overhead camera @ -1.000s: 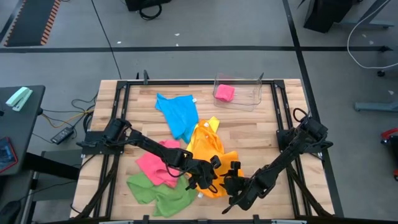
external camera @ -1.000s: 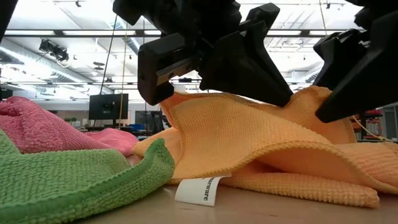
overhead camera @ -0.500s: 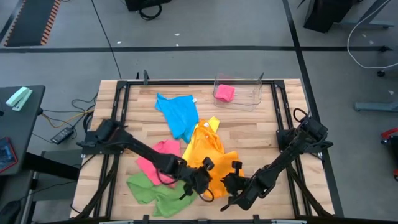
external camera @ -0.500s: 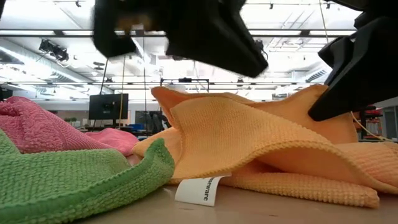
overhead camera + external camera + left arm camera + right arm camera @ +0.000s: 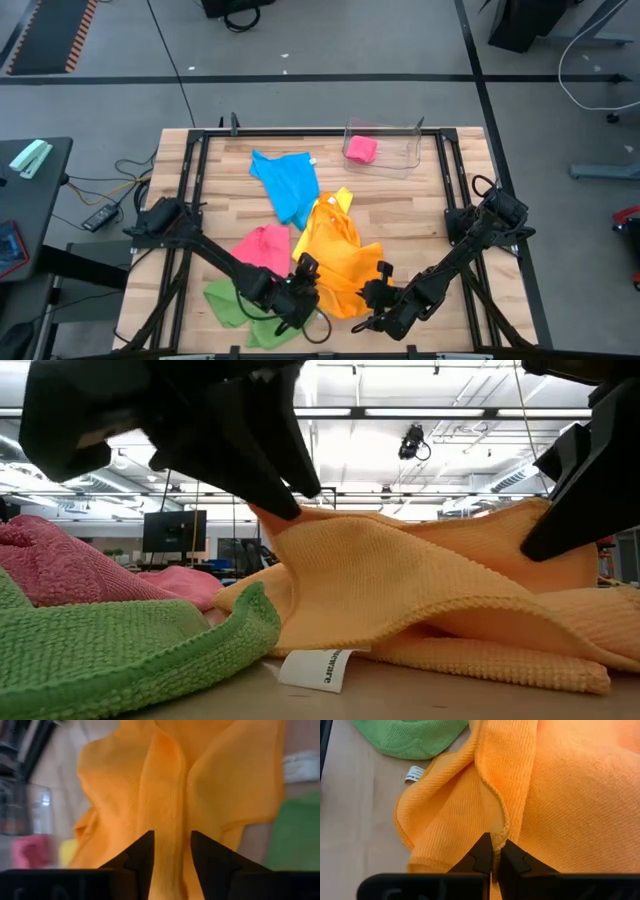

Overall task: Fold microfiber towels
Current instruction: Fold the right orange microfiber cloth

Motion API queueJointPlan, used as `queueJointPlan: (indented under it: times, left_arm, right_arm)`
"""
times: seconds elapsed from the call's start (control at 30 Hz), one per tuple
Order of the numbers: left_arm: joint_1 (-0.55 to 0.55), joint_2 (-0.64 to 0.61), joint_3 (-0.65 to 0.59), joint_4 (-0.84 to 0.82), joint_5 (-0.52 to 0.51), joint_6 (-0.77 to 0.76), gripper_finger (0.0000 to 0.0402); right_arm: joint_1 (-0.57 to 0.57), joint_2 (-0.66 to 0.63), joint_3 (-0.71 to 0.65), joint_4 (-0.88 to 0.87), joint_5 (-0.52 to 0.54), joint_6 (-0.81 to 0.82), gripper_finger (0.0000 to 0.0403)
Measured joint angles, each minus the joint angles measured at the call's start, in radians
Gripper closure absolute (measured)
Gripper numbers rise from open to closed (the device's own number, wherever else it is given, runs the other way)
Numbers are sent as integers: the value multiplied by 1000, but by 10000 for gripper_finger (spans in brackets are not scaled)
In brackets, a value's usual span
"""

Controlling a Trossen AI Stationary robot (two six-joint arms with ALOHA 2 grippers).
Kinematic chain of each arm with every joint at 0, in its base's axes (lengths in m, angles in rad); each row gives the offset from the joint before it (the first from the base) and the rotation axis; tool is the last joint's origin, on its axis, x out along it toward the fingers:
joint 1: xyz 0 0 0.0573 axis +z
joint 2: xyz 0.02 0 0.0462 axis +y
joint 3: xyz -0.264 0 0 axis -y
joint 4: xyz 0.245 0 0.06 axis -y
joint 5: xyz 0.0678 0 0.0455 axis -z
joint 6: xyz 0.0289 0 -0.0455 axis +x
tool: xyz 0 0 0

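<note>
the right gripper (image 5: 493,851) is pinched tight on the orange towel's (image 5: 345,262) hemmed edge beside the green towel (image 5: 232,303), while the left gripper (image 5: 171,851), jaws parted around a ridge of it, seems mid-regrasp and next needs to close there.

The left gripper (image 5: 303,281) has let go of the orange towel (image 5: 340,262) and backed off (fingers now apart); the right gripper (image 5: 372,300) has pinched its edge.

You had the orange towel (image 5: 338,262) at the table's (image 5: 420,205) six o'clock. The green towel (image 5: 232,302) lay at its eight o'clock, the pink towel (image 5: 262,247) at nine, the blue towel (image 5: 286,182) at eleven. The bin (image 5: 384,148) sat at one o'clock, another pink towel (image 5: 361,149) inside.
</note>
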Motion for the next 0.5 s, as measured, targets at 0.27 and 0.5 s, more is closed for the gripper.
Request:
queueJointPlan:
  times: [0.27, 0.5]
  left_arm:
    - [-6, 0, 0, -63, -47, 86, 236]
    - [-5, 0, 0, -113, -47, 121, 267]
  right_arm:
    - [0, 0, 0, -1, -1, -3, 379]
    - [0, 0, 0, -2, -1, -3, 379]
